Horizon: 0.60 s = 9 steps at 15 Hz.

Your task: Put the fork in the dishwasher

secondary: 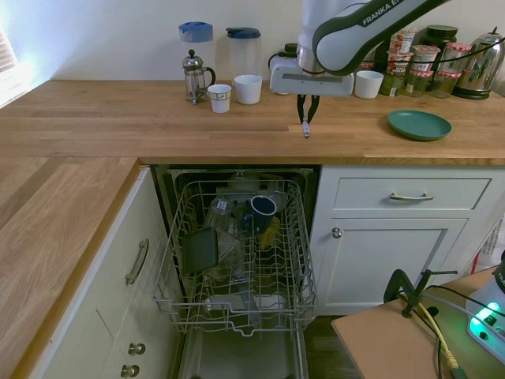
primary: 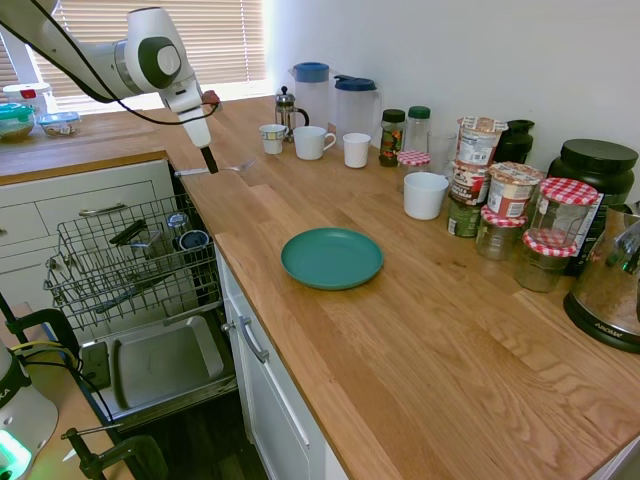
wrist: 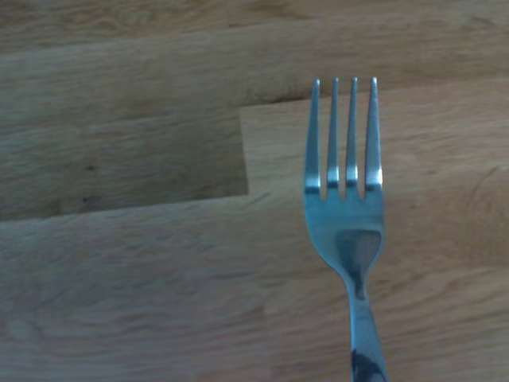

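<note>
Counter: L-shaped oak-plank counter (primary: 430, 350), white wall behind, slatted blind at the window in one corner.
Cabinets: white drawers (secondary: 410, 193) and doors with metal handles under the counter, on both sides of the dishwasher.
Dishwasher: dishwasher (secondary: 237, 260) stands open below the counter edge; grey wire rack pulled out, holding a dark mug (secondary: 263, 206) and some other ware I cannot make out; grey inner door panel lies flat beneath it.
Counter items: green plate (primary: 332, 258) sits alone in the middle of the long run; French press (primary: 288, 108), two blue-lidded jugs (primary: 355, 105) and three white cups near the wall; jars with red-checked lids (primary: 565, 210) and tubs further along; a chrome kettle (primary: 610, 285) at the far end.
My arm: reaches in over the counter corner above the dishwasher, wrist pointing straight down.
My pincer: pincer (secondary: 306, 122) is closed narrow on the fork, fingers vertical, tips near the counter surface.
Fork: fork (primary: 215, 169) is clamped at mid-length and sticks out roughly level to both sides, pale handle toward the dishwasher side, tines (wrist: 343, 135) toward the cups. Wrist view shows four silver tines over bare wood; I cannot tell whether it touches the counter.
</note>
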Each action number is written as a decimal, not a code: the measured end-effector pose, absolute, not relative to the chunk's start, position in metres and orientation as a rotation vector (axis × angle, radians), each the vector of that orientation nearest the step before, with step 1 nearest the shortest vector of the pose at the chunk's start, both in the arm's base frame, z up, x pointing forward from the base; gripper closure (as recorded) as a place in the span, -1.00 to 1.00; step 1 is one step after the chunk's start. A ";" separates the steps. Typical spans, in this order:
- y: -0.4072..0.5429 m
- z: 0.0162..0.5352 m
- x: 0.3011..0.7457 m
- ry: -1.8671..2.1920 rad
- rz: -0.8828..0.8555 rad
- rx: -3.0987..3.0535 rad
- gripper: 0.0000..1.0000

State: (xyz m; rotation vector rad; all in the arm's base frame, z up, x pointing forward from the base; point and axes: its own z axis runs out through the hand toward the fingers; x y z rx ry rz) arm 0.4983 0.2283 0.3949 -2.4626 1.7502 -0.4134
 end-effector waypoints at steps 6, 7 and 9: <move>0.310 0.349 0.419 1.701 -0.418 -2.484 1.00; 0.320 0.341 0.405 1.689 -0.422 -2.488 1.00; 0.337 0.326 0.375 1.680 -0.428 -2.494 1.00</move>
